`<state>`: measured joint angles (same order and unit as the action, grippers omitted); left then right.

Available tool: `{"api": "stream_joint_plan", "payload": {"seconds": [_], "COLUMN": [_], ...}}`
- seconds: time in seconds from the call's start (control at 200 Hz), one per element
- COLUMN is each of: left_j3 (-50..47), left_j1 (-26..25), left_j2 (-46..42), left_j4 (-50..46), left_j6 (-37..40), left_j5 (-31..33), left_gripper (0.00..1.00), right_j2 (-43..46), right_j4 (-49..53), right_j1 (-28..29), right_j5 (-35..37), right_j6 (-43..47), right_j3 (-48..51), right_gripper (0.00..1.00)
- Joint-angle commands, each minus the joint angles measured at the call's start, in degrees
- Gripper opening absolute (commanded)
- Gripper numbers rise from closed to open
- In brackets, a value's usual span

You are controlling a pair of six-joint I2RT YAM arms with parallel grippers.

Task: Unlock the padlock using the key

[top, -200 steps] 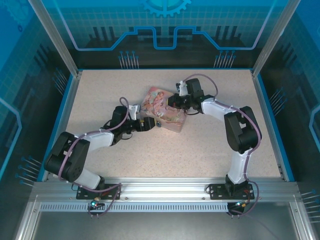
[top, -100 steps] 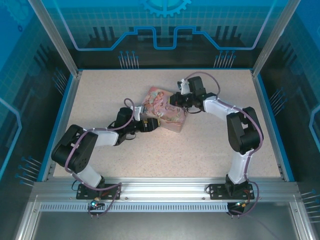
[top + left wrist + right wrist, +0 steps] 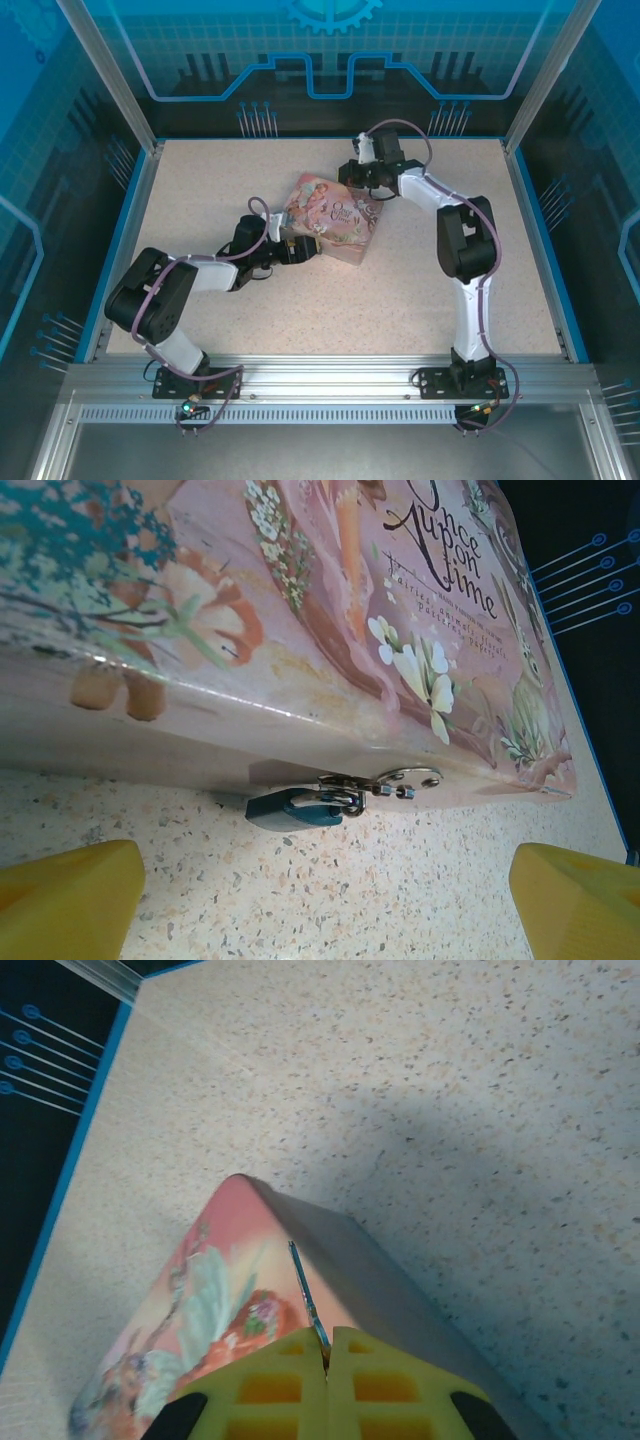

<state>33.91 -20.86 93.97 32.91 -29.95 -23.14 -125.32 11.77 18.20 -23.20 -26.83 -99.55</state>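
Observation:
The teal padlock [image 3: 295,808] hangs by its silver shackle from the hasp on the front wall of the pink tin [image 3: 300,600] and rests on the tabletop. My left gripper [image 3: 325,910] faces it, open, with one yellow fingertip [image 3: 70,900] on each side and nothing between them. In the top view the left gripper [image 3: 303,248] sits at the tin's [image 3: 330,215] near-left side. My right gripper [image 3: 327,1355] is shut on the thin key [image 3: 305,1290], whose blade sticks out over the tin's corner [image 3: 220,1300]. From above, the right gripper [image 3: 347,178] is at the tin's far edge.
The speckled table [image 3: 420,290] is bounded by a blue rim [image 3: 545,240] and glass walls. The table's edge [image 3: 95,1090] runs close to the tin's far corner in the right wrist view.
The right arm has swung back and left, bringing its gripper with the key to the tin's far edge. The left gripper edged right toward the tin, then held still.

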Motion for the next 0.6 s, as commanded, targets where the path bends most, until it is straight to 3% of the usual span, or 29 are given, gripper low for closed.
{"api": "stream_joint_plan", "payload": {"seconds": [0.0,0.265,0.595], "left_j3": [-0.38,-1.55,-1.74], "left_j1": [-0.32,-0.28,-0.39], "left_j2": [-0.24,-0.87,-0.40], "left_j4": [0.28,0.49,1.16], "left_j6": [1.13,1.43,2.77], "left_j5": [0.81,0.64,-0.06], "left_gripper": [0.95,0.96,0.96], "right_j2": [-2.80,-7.70,-9.01], "right_j4": [5.27,11.72,12.73], "right_j1": [-0.53,0.35,1.99], "right_j5": [0.98,0.34,-0.40], "right_j6": [2.37,4.77,5.89], "right_j3": [-4.94,-12.43,-12.43], "right_gripper": [0.00,0.00,0.00]}}
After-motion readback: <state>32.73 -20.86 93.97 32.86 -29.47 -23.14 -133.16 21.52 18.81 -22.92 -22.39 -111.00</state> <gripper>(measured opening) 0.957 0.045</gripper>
